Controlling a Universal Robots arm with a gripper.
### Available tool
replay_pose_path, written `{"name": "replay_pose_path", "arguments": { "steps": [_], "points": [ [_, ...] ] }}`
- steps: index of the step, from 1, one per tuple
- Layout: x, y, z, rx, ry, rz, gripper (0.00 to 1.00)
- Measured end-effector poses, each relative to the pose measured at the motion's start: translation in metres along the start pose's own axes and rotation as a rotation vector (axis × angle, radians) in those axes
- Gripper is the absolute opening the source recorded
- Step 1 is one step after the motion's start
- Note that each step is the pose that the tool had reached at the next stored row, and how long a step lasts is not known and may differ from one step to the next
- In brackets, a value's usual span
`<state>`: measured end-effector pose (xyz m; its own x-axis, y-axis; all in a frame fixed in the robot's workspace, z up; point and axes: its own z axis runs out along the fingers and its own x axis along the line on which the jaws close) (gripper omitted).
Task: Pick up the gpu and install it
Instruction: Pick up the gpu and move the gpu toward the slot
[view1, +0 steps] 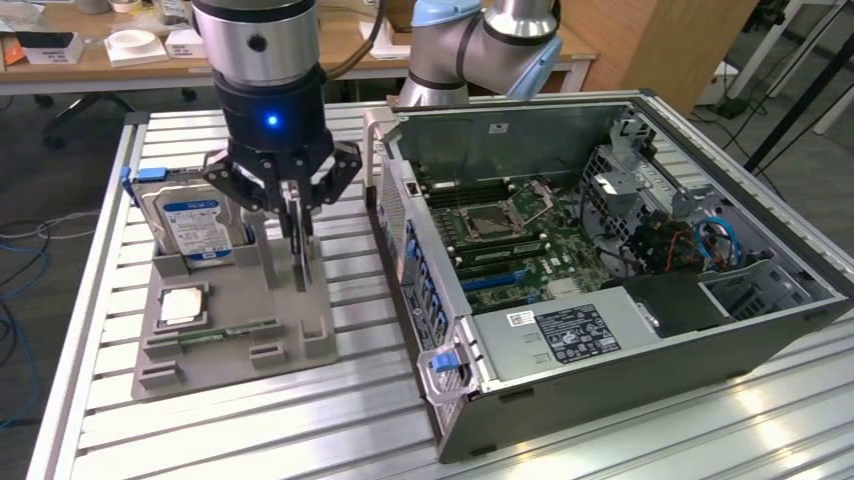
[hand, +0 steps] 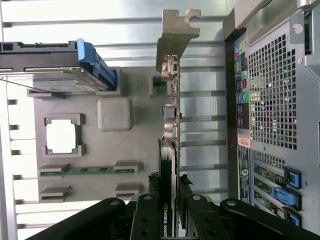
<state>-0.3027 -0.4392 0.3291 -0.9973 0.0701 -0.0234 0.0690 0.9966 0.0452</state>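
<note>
Claw (hand: 170, 186) up close, clenched on the gpu (hand: 170, 117), pinching the thin card from both faces. It stands on edge over the grey holder (hand: 125, 150) on the tabletop (view1: 200, 430), silver bracket (hand: 176, 35) at the end away from the claw. Its long axis runs alongside the open computer case (view1: 574, 330), just to the exterior view's right.

My gripper (view1: 296, 228) is black, with a blue light (view1: 271, 122) glowing above it. Graphics card (hand: 169, 150): dark, silver bracket (hand: 177, 35). Hard drive (view1: 194, 225): blue-and-white label. Tray (view1: 300, 330) plain grey, memory stick (hand: 87, 171) green.
</note>
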Motion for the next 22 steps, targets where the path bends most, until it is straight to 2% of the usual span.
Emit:
{"name": "replay_pose_path", "arguments": {
  "steps": [22],
  "points": [
    [0.0,0.0007,-0.0159,0.0,-0.0001,0.0,0.26]
  ]
}}
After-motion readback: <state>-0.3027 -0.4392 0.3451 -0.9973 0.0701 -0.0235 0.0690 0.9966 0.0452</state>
